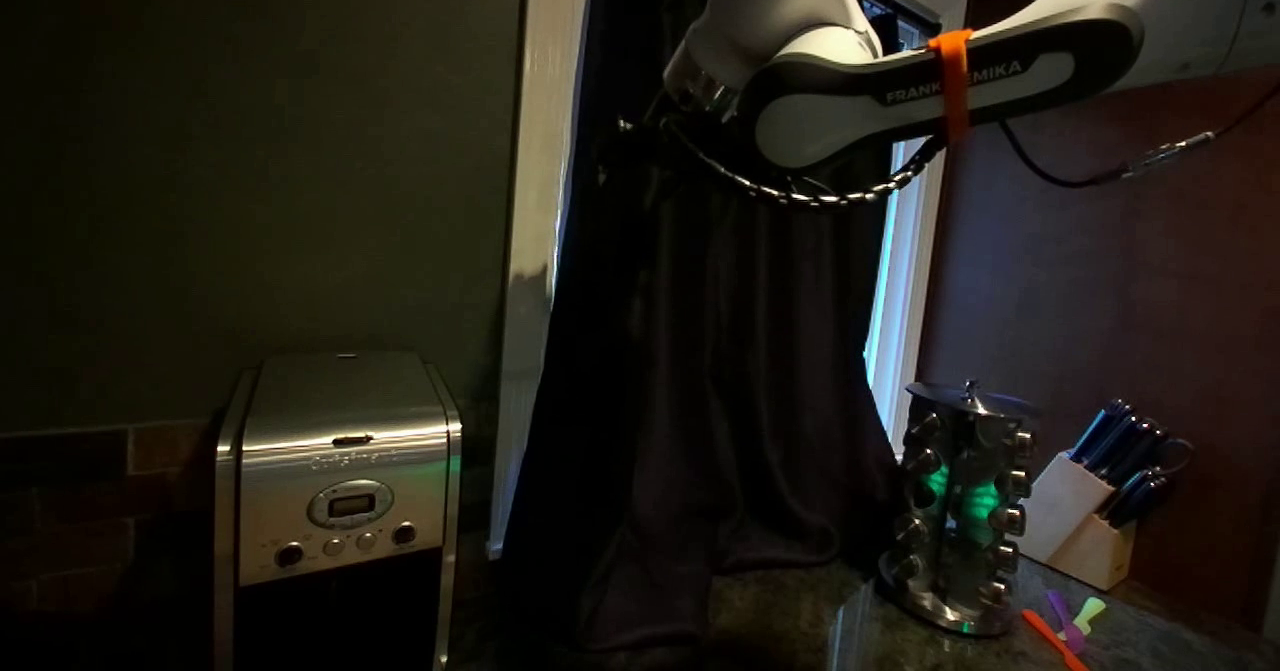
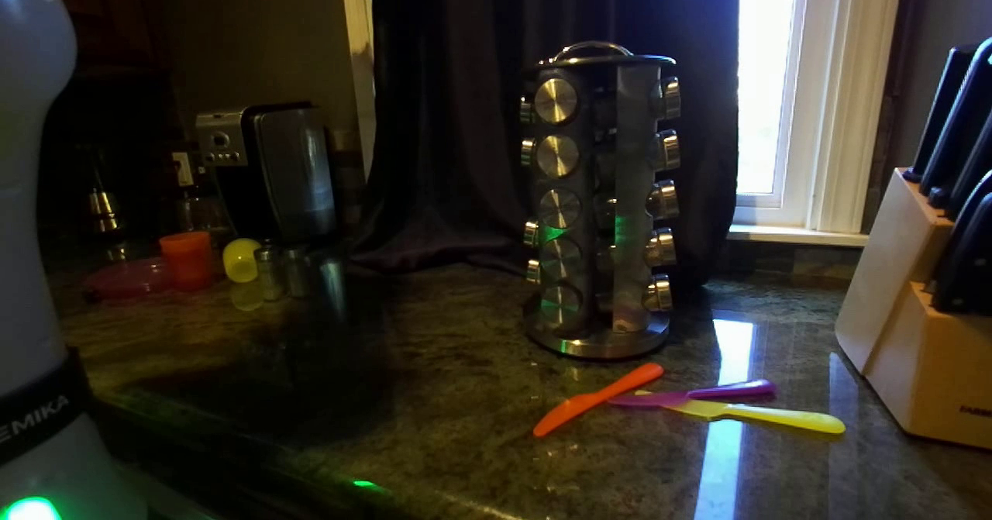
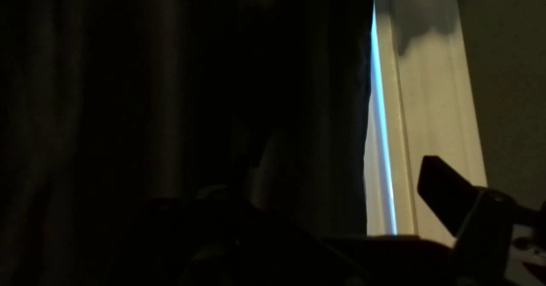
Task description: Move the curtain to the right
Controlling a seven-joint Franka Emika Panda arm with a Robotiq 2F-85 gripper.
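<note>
The curtain (image 1: 770, 371) is a long, dark drape with soft vertical folds. It hangs over most of the window, and its lower end rests on the counter. It also shows behind the spice rack in an exterior view (image 2: 457, 117), and it fills the left and middle of the wrist view (image 3: 170, 85). My gripper (image 1: 622, 141) is dark against the upper part of the curtain, near its left edge in that exterior view. In the wrist view the gripper (image 3: 341, 166) has its fingers wide apart, with the curtain's edge showing between them. I cannot tell whether they touch the fabric.
A white window frame (image 3: 439, 94) runs beside the curtain's edge. A steel coffee maker (image 1: 345, 491) stands left of the curtain. A spice rack (image 2: 597, 194) stands before it, near a knife block (image 2: 899, 318) and several plastic knives (image 2: 597, 400). Cups and shakers stand farther back.
</note>
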